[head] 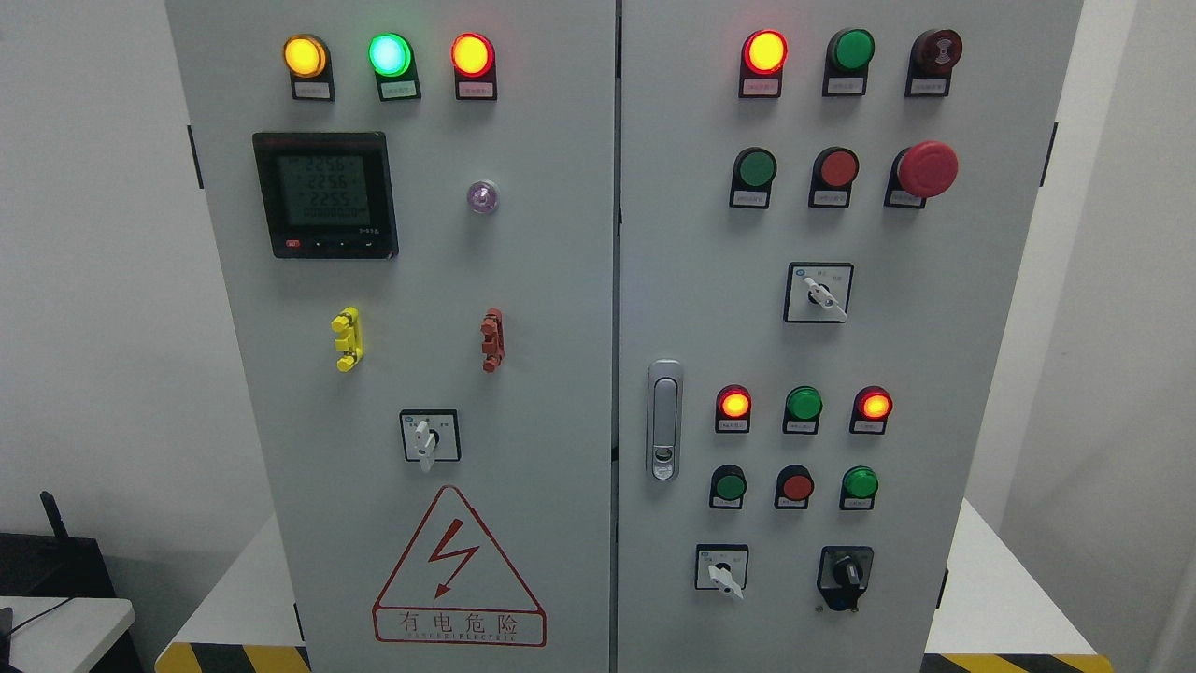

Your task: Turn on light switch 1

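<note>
Here, no robot hand shows, so neither's grip can be told; the cabinet (523, 280) faces front, its lamps and selector knobs (430, 437) reachable.

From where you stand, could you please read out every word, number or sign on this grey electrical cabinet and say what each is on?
"有电危险": red-bordered triangular lightning-bolt warning sign on the grey left door.
"225.6", "225.6", "225.5" roughly, digits blurred: black-framed digital meter.
Small Latin line under the warning characters: too blurred to read.
White label plates under the indicator lamps and buttons, e.g.: too small to read.
Rotary switch plates, e.g.: unreadable.
</note>
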Motion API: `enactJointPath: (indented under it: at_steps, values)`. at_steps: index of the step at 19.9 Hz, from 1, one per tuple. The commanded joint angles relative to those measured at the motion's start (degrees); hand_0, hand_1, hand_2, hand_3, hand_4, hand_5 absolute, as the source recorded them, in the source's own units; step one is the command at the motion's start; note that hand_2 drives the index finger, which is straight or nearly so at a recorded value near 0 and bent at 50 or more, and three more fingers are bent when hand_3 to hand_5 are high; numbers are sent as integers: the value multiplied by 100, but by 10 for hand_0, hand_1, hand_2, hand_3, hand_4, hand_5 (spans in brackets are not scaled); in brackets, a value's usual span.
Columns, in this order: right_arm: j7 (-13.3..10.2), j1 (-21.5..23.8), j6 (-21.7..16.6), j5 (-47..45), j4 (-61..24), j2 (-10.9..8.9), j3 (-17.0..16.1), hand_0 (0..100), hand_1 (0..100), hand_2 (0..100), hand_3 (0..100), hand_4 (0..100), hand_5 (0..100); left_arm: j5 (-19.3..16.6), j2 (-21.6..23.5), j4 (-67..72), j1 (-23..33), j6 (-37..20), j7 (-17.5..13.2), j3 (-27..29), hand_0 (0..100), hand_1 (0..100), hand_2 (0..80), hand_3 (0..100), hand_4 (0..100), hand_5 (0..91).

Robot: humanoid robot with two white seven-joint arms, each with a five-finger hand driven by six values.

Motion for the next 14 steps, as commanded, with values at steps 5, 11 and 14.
enactJointPath:
  at_steps: [5, 11, 14]
  values:
    - [-1, -1, 4, 26, 0, -2, 132, 120, 389, 0, 0, 0, 0, -805, -128, -1772, -248, -94, 37, -1392, 382, 303, 503, 901, 957, 842]
    - [-1, -1, 4, 26, 0, -2, 132, 120, 389, 0, 0, 0, 0, -1368, -234, -1772, -890, 231, 124, -2087, 360, 328, 495, 898, 956, 844]
    - [-1, -1, 4, 26, 0, -2, 132, 120, 389, 0, 0, 0, 0, -1491, -304, -1763, -1188, 783, 641, -2570, 348, 357, 488, 893, 953, 842]
